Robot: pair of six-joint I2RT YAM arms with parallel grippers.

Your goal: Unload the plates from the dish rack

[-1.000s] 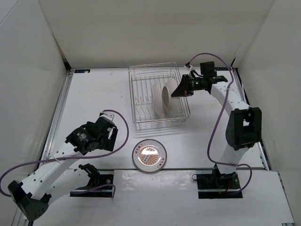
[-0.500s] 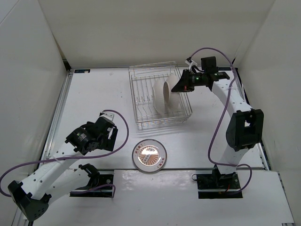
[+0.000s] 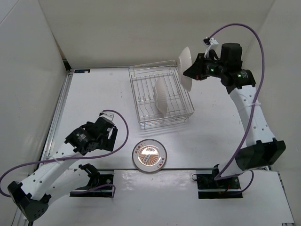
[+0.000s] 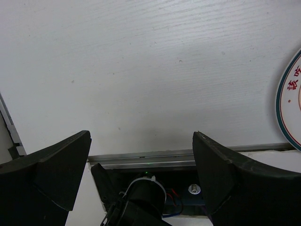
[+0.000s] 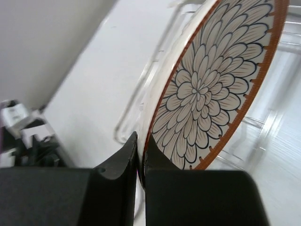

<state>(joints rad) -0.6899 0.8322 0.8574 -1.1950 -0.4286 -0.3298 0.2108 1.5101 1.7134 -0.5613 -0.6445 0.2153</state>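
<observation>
My right gripper (image 3: pixel 192 72) is shut on the rim of the petal-pattern plate (image 3: pixel 184 68) and holds it on edge, high above the right end of the dish rack (image 3: pixel 138 94). In the right wrist view the plate's petal face (image 5: pixel 211 80) shows in the upper right part of the frame, its rim pinched at my gripper (image 5: pixel 141 149). One white-backed plate (image 3: pixel 160 94) stands on edge in the rack. The orange-lined plate (image 3: pixel 148 156) lies flat on the table in front of the rack; its edge shows in the left wrist view (image 4: pixel 288 107). My left gripper (image 3: pixel 112 133) is open and empty, low over the table (image 4: pixel 141 135).
White walls enclose the table on the left, back and right. A metal rail (image 4: pixel 188 155) runs along the near table edge by the arm bases. The right arm's purple cable (image 3: pixel 256 42) arcs above the rack's right side.
My right gripper has lifted the petal-pattern plate up and out of the rack, moving right and toward the back. The left arm has not moved.
</observation>
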